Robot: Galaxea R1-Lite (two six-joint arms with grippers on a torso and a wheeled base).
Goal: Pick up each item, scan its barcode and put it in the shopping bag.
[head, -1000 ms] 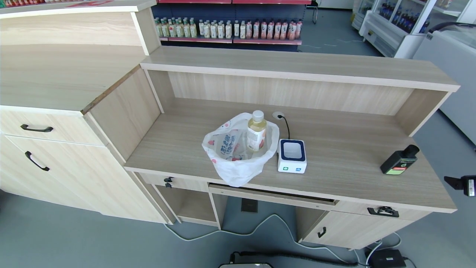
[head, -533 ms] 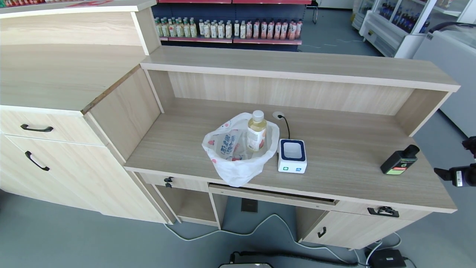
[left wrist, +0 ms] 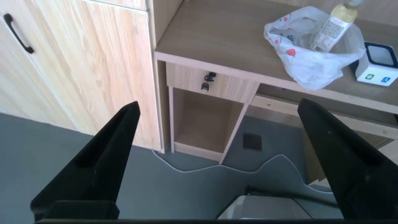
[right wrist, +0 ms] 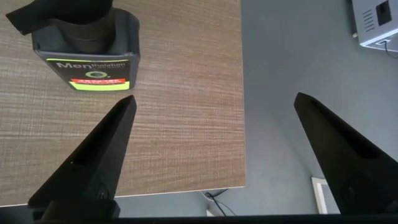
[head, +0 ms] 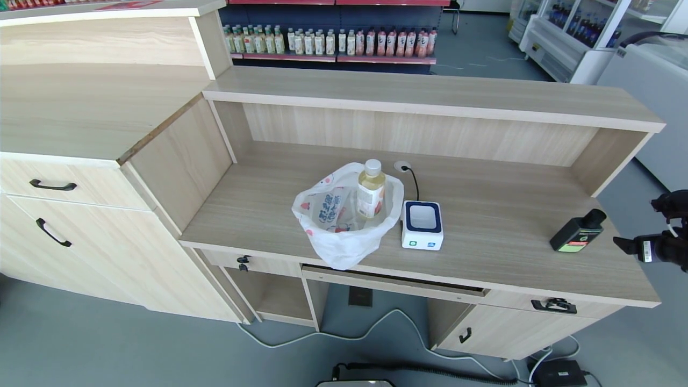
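One bag [head: 337, 246], one tea bottle [head: 371, 192], one scanner [head: 422, 226], one black bottle [head: 577, 233]

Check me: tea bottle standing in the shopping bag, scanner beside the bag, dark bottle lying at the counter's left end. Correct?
No. The dark bottle lies at the counter's right end, as the head view shows. The tea bottle does stand in the shopping bag, with the scanner beside it.

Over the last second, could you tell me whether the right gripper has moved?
Yes. In the head view the right gripper has come closer to the black bottle on the counter.
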